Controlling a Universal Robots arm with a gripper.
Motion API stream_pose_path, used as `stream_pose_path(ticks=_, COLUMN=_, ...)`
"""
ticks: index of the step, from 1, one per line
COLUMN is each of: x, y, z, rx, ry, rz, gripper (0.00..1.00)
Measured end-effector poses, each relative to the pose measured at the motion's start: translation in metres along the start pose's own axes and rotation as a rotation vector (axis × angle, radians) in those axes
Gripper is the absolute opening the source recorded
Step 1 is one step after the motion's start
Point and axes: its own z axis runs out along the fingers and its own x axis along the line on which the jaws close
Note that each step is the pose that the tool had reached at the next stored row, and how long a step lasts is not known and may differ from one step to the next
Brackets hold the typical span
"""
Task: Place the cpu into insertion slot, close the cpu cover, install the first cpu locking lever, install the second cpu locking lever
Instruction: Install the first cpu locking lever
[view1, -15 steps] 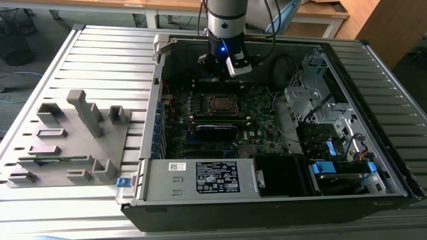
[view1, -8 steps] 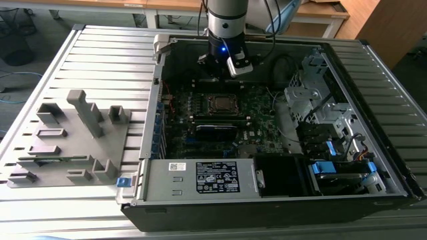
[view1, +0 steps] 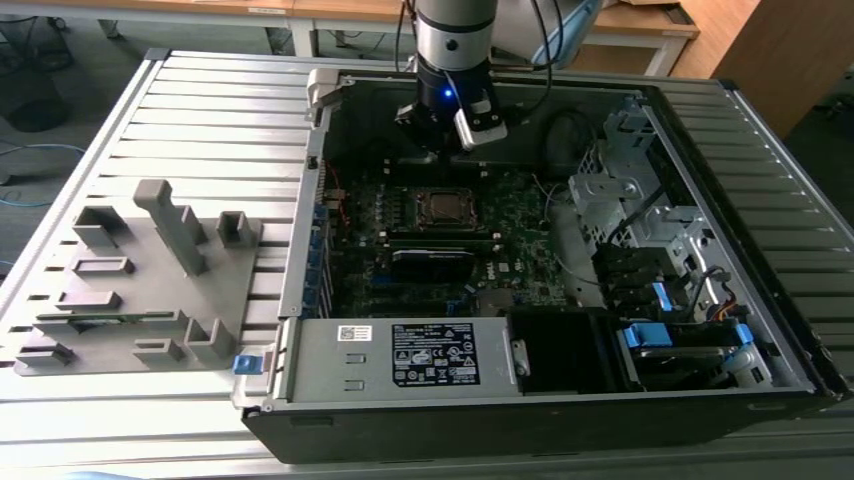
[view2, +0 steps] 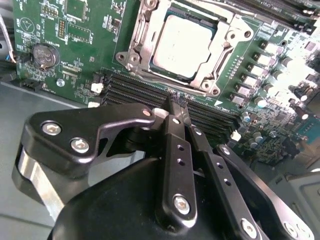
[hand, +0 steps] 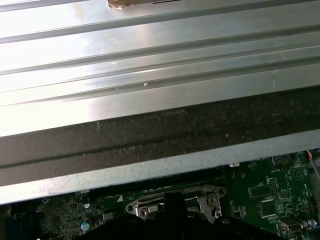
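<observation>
The cpu (view2: 182, 42) lies flat in the insertion slot (view1: 441, 206), its silver-grey top showing through the window of the cpu cover (view2: 140, 47). The cover's metal frame lies down over the chip. My gripper (view2: 177, 107) is shut with nothing between its fingers (view2: 175, 150). Its tips hover over the black memory slots (view2: 135, 92) right beside the socket. In the exterior view the gripper (view1: 438, 148) hangs inside the open case, just beyond the socket toward the far wall. In the first wrist view, one metal edge of the socket (hand: 145, 206) shows above the gripper's dark body.
The open computer case (view1: 314, 250) lies on a slatted metal table (view1: 200, 120). A labelled grey power-supply box (view1: 400, 355) fills the near side. Drive cages (view1: 627, 200) and cables (view1: 567, 130) crowd the exterior view's right. A grey fixture block (view1: 134, 280) stands on the table outside the case.
</observation>
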Motion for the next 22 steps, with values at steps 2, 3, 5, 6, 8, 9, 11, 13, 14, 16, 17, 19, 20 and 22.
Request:
stream_pose_path(ticks=2, x=-0.0001, y=-0.0005, z=-0.0001, rx=0.0002, ry=0.0002, rz=0.000, gripper=0.11)
stream_pose_path(ticks=3, x=-0.0002, y=-0.0009, z=-0.0002, rx=0.0000, ry=0.0003, rz=-0.002, gripper=0.11)
stream_pose_path(ticks=5, x=-0.0003, y=-0.0013, z=-0.0002, rx=-0.0002, ry=0.0013, rz=-0.009, gripper=0.11)
stream_pose_path(ticks=6, x=-0.0003, y=-0.0016, z=-0.0002, rx=-0.0002, ry=0.0019, rz=-0.013, gripper=0.11)
stream_pose_path(ticks=8, x=-0.0004, y=-0.0021, z=-0.0002, rx=0.0003, ry=0.0034, rz=-0.022, gripper=0.11)
stream_pose_path(ticks=9, x=-0.0005, y=-0.0024, z=-0.0002, rx=0.0007, ry=0.0042, rz=-0.026, gripper=0.11)
stream_pose_path(ticks=11, x=-0.0006, y=-0.0028, z=-0.0002, rx=0.0032, ry=0.0063, rz=-0.034, gripper=0.11)
stream_pose_path(ticks=13, x=-0.0007, y=-0.0034, z=-0.0002, rx=0.0044, ry=0.0072, rz=-0.040, gripper=0.11)
stream_pose_path(ticks=14, x=-0.0007, y=-0.0034, z=-0.0002, rx=0.0044, ry=0.0073, rz=-0.040, gripper=0.11)
stream_pose_path(ticks=16, x=-0.0007, y=-0.0034, z=-0.0002, rx=0.0045, ry=0.0074, rz=-0.040, gripper=0.11)
stream_pose_path(ticks=17, x=-0.0007, y=-0.0034, z=-0.0001, rx=0.0045, ry=0.0073, rz=-0.040, gripper=0.11)
stream_pose_path(ticks=19, x=-0.0012, y=-0.0034, z=-0.0001, rx=0.0044, ry=0.0075, rz=-0.041, gripper=0.11)
stream_pose_path(ticks=20, x=-0.0017, y=-0.0033, z=0.0000, rx=0.0043, ry=0.0075, rz=-0.043, gripper=0.11)
stream_pose_path(ticks=22, x=-0.0034, y=-0.0030, z=0.0002, rx=0.0042, ry=0.0079, rz=-0.046, gripper=0.11)
